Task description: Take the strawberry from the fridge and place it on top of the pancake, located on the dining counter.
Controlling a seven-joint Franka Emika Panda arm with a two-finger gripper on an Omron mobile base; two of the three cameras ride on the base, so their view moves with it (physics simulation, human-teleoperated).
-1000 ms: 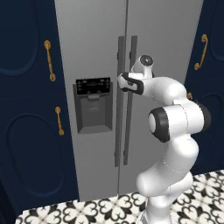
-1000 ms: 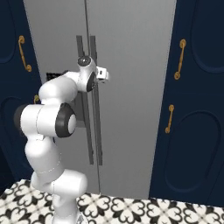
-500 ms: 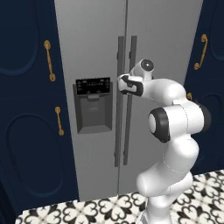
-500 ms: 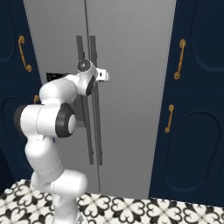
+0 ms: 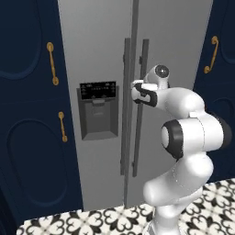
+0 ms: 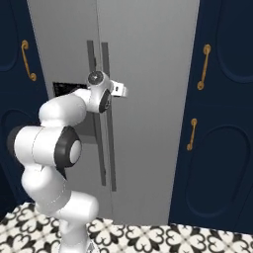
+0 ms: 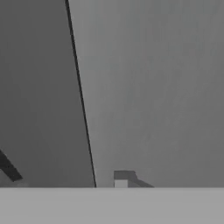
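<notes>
At fridge [image 5: 101, 55] door handles [image 5: 143, 105], claw [image 5: 136, 92] touching, right door slightly open.

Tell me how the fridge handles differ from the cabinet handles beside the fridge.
The fridge handles are long, straight grey bars, paired at the door seam. The cabinet handles are short, curved and brass, set on navy doors at each side. Both run vertically.

The hand [image 5: 140, 92] pulled back from the fridge with the right-hand handle [image 5: 141, 69], and the wrist dropped slightly; the right fridge door began to open during this interval
</notes>
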